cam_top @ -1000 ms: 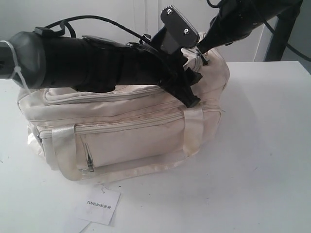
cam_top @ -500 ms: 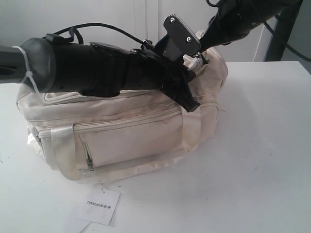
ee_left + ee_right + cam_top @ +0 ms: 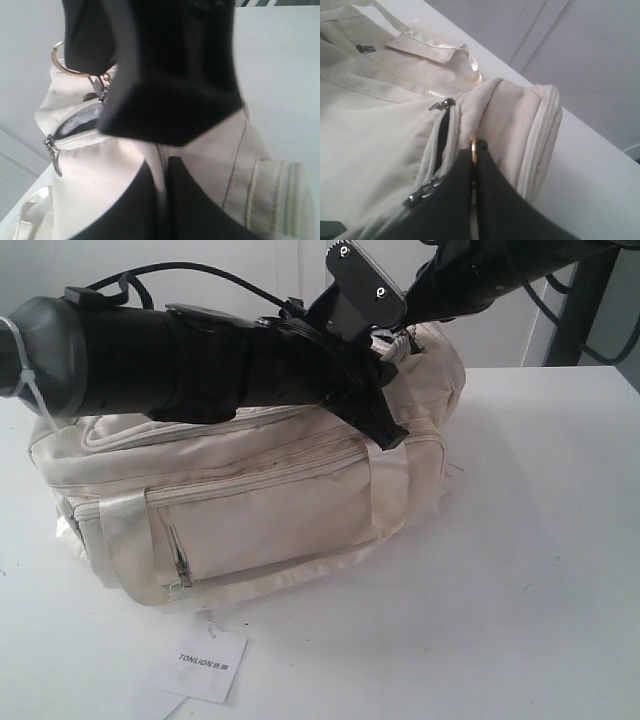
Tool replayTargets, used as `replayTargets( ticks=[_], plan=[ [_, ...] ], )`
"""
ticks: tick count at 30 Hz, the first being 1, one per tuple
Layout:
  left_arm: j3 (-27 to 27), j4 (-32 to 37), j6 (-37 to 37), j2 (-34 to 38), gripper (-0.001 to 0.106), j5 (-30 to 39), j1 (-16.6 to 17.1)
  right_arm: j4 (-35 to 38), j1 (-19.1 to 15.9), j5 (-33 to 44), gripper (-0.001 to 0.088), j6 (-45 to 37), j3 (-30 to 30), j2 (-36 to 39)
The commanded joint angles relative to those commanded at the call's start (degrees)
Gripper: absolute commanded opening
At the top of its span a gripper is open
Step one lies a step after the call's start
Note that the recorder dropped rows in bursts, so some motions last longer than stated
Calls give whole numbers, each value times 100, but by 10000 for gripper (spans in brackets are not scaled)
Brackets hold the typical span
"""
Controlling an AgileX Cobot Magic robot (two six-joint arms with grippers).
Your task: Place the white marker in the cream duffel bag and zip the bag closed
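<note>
The cream duffel bag (image 3: 260, 510) lies on the white table, its right end raised. My left gripper (image 3: 390, 432) reaches over the bag's top and is shut on a fold of cream fabric (image 3: 161, 162) at that end. My right gripper (image 3: 474, 150) comes down from the upper right (image 3: 408, 335) and is shut on a gold ring (image 3: 473, 142) at the bag's end. The top zip (image 3: 442, 132) gapes a little there, showing a dark slit, with a metal pull (image 3: 441, 104) beside it. The white marker is not in any view.
A small white paper tag (image 3: 205, 662) with print lies on the table (image 3: 540, 570) in front of the bag. A dark post (image 3: 585, 300) stands at the back right. The left arm's thick black body (image 3: 150, 365) covers much of the bag's top.
The right gripper has moved a little, with the bag's right end still up. The bag's body has shifted slightly left on the table.
</note>
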Motion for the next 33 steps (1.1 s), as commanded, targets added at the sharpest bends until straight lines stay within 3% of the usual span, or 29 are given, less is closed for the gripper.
replayTargets(
  ticks=[12,33],
  plan=[
    [0,-22,-11,0,0,309,0,464,0,-876,0,0,-12,298],
    [0,-22,-11,0,0,465,0,698,0,-1425,0,0,-629,937]
  ],
)
